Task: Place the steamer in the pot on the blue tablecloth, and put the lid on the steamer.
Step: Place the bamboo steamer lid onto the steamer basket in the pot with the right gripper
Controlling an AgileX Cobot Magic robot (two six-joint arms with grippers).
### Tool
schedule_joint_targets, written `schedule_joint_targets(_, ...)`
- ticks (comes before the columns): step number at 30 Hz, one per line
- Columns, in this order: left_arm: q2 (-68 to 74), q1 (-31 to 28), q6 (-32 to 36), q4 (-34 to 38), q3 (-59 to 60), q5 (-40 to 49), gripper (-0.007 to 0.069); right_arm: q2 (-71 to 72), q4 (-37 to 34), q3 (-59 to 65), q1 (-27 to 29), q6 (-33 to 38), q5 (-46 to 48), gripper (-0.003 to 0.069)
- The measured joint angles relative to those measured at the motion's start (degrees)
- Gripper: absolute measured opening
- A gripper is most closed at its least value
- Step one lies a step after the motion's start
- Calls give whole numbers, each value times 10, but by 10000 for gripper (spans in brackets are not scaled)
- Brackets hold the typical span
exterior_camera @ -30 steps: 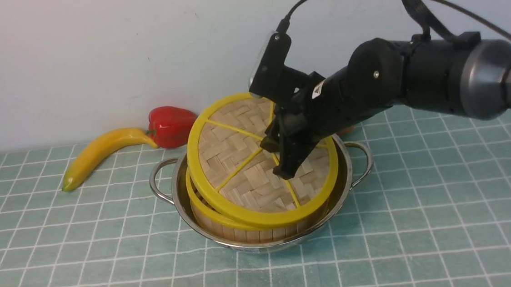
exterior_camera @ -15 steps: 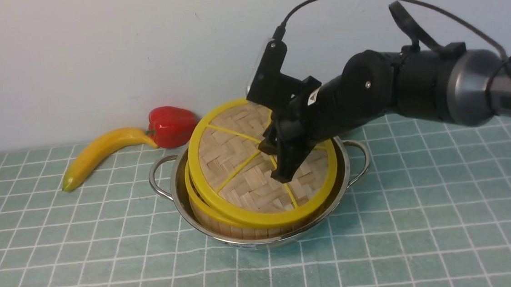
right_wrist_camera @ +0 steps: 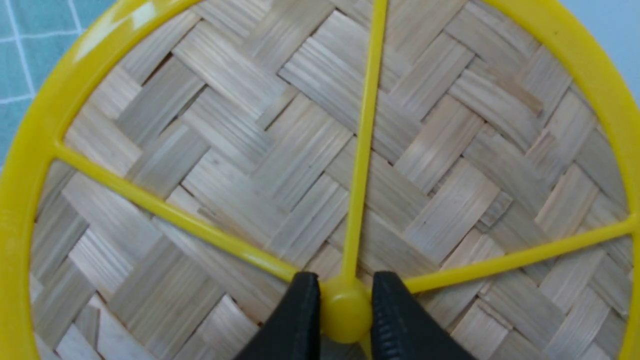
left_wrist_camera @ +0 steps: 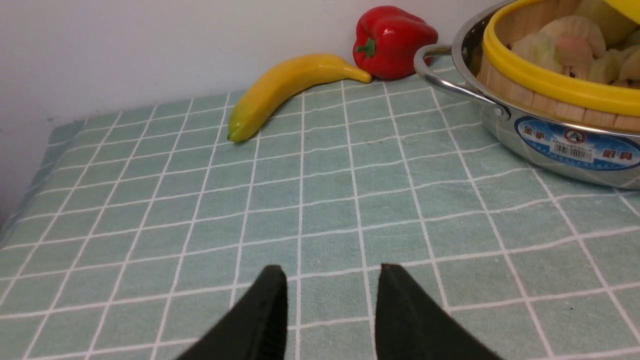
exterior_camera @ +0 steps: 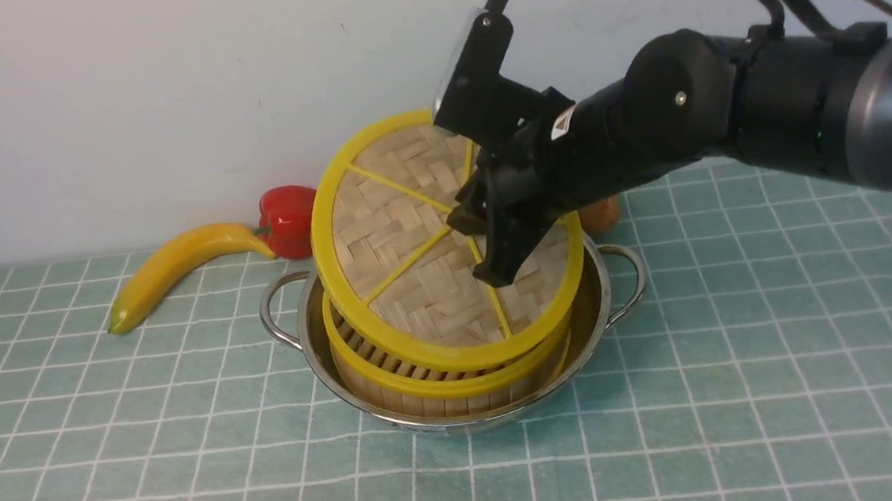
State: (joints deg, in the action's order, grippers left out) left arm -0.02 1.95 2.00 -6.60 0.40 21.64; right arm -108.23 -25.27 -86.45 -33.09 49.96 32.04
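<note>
On blue tablecloth [exterior_camera: 189, 430], pot [exterior_camera: 313, 329] holds steamer [exterior_camera: 441, 390].

The wide stainless-steel pot [exterior_camera: 590, 311] gleams; the round woven-bamboo lid [exterior_camera: 416, 269] looks matt and rough, its yellow plastic rim [exterior_camera: 438, 355] glossy.

Right arm [exterior_camera: 762, 122]: stretched leftward, wrist tipped down
Right gripper [right_wrist_camera: 345, 280]: clamps the lid [exterior_camera: 406, 246] (by its knob)
Left gripper [left_wrist_camera: 330, 272]: jaws apart
</note>
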Motion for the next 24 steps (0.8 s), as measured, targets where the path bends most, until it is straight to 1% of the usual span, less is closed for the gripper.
schedule_joint_targets(13, 0, 0, 0, 0, 0, 0, 243, -8, 0, 0, 0, -13, 16, 144)
schedule_joint_targets(24, 0, 0, 0, 0, 0, 0, 243, -27, 0, 0, 0, -2, -20, 144)
